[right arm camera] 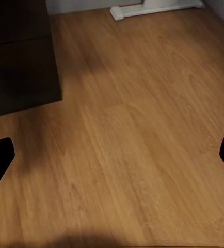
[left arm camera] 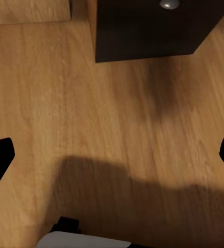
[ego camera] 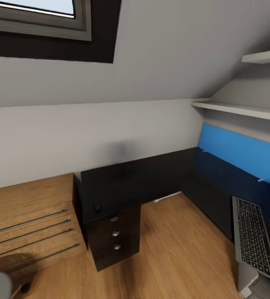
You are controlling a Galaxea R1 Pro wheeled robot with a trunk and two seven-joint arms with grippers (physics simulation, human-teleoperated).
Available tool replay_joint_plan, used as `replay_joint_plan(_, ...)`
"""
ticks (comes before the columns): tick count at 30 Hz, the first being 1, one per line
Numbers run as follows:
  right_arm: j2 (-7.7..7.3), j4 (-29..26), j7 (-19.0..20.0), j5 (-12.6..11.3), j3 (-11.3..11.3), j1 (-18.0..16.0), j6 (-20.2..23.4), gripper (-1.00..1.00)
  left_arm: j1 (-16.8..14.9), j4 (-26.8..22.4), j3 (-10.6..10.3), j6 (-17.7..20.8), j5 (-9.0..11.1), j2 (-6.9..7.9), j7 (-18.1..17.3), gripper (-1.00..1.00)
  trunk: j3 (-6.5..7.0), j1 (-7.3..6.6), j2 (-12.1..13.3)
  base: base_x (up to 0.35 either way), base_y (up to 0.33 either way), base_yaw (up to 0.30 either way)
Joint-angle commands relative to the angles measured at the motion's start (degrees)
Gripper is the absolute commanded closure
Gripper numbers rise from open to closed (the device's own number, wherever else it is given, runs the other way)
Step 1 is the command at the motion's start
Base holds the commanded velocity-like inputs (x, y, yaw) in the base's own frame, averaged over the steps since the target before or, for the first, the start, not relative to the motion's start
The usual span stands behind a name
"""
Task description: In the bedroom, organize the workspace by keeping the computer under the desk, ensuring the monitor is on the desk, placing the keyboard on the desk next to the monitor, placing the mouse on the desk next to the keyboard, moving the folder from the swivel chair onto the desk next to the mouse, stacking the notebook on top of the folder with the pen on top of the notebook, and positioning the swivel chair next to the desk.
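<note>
Progress on the task looked small, judging from these views. On the glossy black L-shaped table (ego camera: 126,182) the slim keyboard (ego camera: 253,236), dark keys in a silver-grey frame, lay near the right end, and a small dark oval, probably the mouse (ego camera: 97,207), sat at the front left corner above the black drawer unit (ego camera: 114,241) with round metal knobs. Monitor, folder, notebook, pen and chair remained to be placed, I think. Both wrist views showed smooth light wood floor (right arm camera: 143,155). The left end effector (left arm camera: 112,155) and the right end effector (right arm camera: 112,155) were spread wide, holding nothing.
</note>
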Motion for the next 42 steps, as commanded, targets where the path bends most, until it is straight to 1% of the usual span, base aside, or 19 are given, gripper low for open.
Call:
replay_joint_plan(1,-0.01,0.1,-0.4,-0.3,0.5,-0.1,-0.1,-1.00,0.0,0.0,-0.1,-0.2,0.3,-0.01,0.0,-1.00,0.00,0.00,-0.1,-0.125,0.000,-0.163)
replay_joint_plan(11,0.07,0.1,-0.3,-0.1,0.8,-0.1,-0.2,-1.00,0.0,0.0,-0.1,-0.2,0.3,-0.04,0.0,-1.00,0.85,0.00,-0.1,-0.039,0.000,-0.057)
replay_joint_plan(17,0.47,0.1,-0.3,0.0,0.7,-0.1,-0.5,-1.00,0.0,0.0,-0.1,-0.2,0.3,-0.03,0.0,-1.00,1.41,0.00,-0.1,-0.002,0.000,-0.004)
replay_joint_plan(24,0.68,0.1,-0.4,-0.1,0.6,-0.1,-2.9,-1.00,0.0,0.1,-0.2,-0.1,0.3,-0.11,0.0,-1.00,2.05,0.00,-0.1,0.000,0.018,-0.026)
replay_joint_plan(38,0.78,0.1,-0.4,-0.2,0.6,-0.1,-3.7,-1.00,0.0,0.1,-0.2,0.0,0.3,-0.06,0.0,-1.00,3.11,0.00,-0.1,0.055,0.235,-0.177)
replay_joint_plan(42,0.81,0.1,-0.4,-0.2,0.6,-0.1,-3.7,-1.00,0.0,0.1,-0.1,-0.1,0.3,-0.15,0.0,-1.00,3.34,0.00,-0.1,0.042,0.123,-0.177)
